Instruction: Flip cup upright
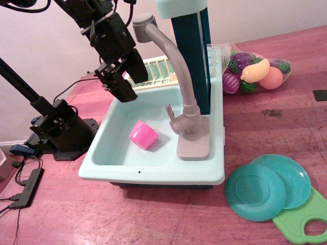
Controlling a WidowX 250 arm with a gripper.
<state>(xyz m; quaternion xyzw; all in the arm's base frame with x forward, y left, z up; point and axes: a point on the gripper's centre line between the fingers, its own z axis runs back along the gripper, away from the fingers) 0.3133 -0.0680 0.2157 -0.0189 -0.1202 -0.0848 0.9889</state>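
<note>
The small glossy pink plastic cup (pixel 143 135) lay tipped at frame centre; the black end effector (pixel 127 80), seemingly open and empty, hovered upper left.

Cup (pixel 143 135) lies in sink (pixel 153 171), left of faucet (pixel 180 81).

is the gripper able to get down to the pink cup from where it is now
Probably yes: the gripper hangs open above the sink's back left, the cup lies uncovered in the basin, and the faucet stands off to its right.
</note>
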